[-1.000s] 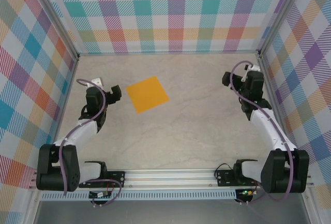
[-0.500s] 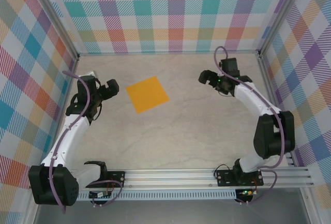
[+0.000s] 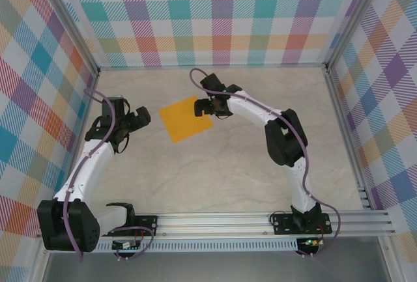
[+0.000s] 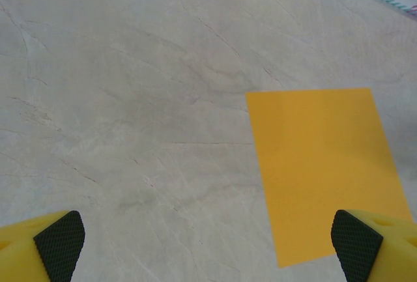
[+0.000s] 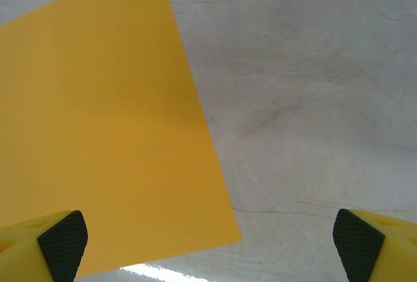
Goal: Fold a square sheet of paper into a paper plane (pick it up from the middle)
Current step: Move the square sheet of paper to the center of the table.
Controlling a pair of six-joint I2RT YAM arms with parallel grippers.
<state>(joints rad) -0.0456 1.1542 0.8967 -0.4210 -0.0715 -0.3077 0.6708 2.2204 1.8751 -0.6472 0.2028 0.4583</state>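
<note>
Paper, a flat, plain orange-yellow square, lies partly beneath my right gripper, whose wide-open jaws straddle its right edge. My left gripper, equally wide, hangs just left of it. It sits left of centre, nearer the table's far edge.

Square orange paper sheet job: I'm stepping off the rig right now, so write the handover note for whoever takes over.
The thin square orange-yellow paper sheet lies flat and unfolded on the grey marbled table, left of centre.
The left tool is open and empty, left of the sheet.
The right tool is open and empty at the sheet's right edge, one finger above paper, the other above bare table.
Done: nothing yet; no grasp, no crease.
Left: pick the sheet up from its middle, then make every fold of the plane.
</note>
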